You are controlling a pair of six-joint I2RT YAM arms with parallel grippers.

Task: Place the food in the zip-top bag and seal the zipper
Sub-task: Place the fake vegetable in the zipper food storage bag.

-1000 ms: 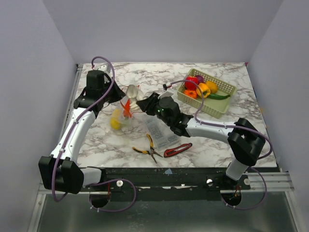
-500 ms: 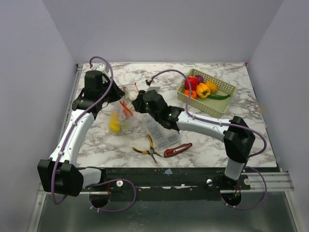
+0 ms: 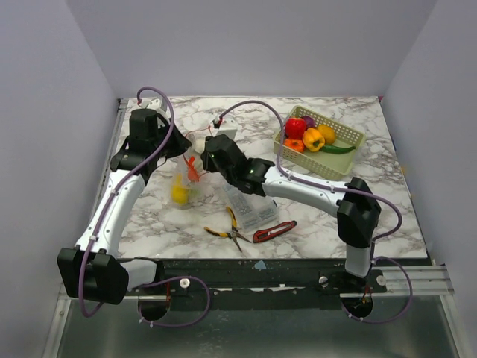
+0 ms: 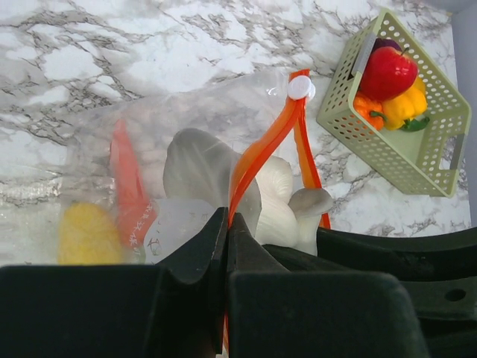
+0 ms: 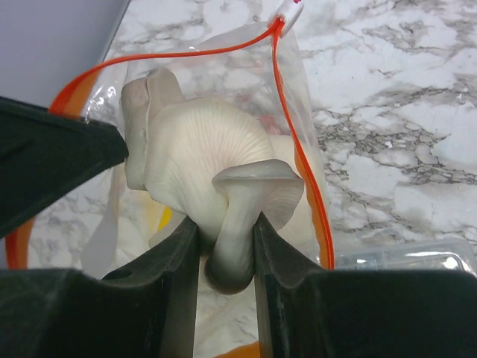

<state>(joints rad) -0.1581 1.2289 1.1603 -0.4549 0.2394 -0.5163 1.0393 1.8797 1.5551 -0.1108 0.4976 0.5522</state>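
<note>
The clear zip-top bag (image 3: 185, 181) lies left of centre with a yellow food (image 3: 179, 193) inside. My left gripper (image 4: 227, 224) is shut on the bag's orange-red zipper strip (image 4: 266, 142) and holds the mouth up; it shows from above (image 3: 181, 146). My right gripper (image 5: 227, 227) is shut on a white mushroom cluster (image 5: 201, 149), held in the bag's open mouth between the zipper strips (image 5: 299, 156). From above the right gripper (image 3: 203, 149) sits just right of the left one. The yellow piece (image 4: 88, 235) and an orange-red piece (image 4: 130, 190) show through the plastic.
A green basket (image 3: 350, 139) at the back right holds a red pepper (image 3: 296, 127), a yellow pepper (image 3: 314, 139) and other foods. A clear compartment box (image 3: 251, 206), yellow-handled pliers (image 3: 227, 227) and a red-handled tool (image 3: 274, 231) lie near the front.
My right arm has shifted slightly left and turned, keeping the mushroom cluster at the bag's mouth. The left gripper has kept its hold on the zipper strip, shifting only slightly.
</note>
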